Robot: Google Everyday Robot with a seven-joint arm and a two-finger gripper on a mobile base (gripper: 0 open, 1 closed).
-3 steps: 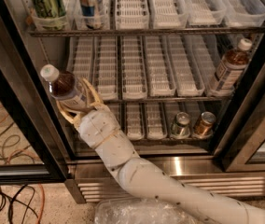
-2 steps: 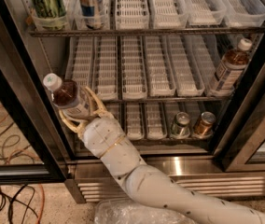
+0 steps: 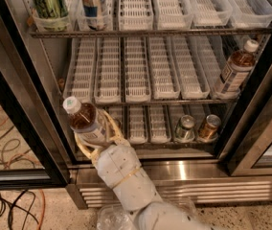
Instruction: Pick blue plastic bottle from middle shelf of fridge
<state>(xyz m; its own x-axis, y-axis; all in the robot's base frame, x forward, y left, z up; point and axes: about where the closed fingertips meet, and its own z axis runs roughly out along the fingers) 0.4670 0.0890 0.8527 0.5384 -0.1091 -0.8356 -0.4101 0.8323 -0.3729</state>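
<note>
My gripper (image 3: 92, 130) is shut on the blue plastic bottle (image 3: 84, 120), a small clear bottle of brown drink with a white cap. I hold it tilted to the left, in front of the fridge's lower left corner and below the front edge of the middle shelf (image 3: 136, 71). The cream fingers (image 3: 108, 126) curve around the bottle's label. The shelf's white slotted lane trays lie side by side. The fridge (image 3: 174, 166) stands open, with its steel sill behind my white arm.
A similar brown-drink bottle (image 3: 235, 69) stands at the middle shelf's right end. Two cans (image 3: 196, 128) sit on the lower shelf. A green-labelled bottle (image 3: 50, 1) stands on the top shelf. The black door frame (image 3: 23, 128) is at the left, with cables (image 3: 2, 147) on the floor.
My gripper has moved down and to the right with the bottle, further out from the shelf front. The shelves and the other items have not moved.
</note>
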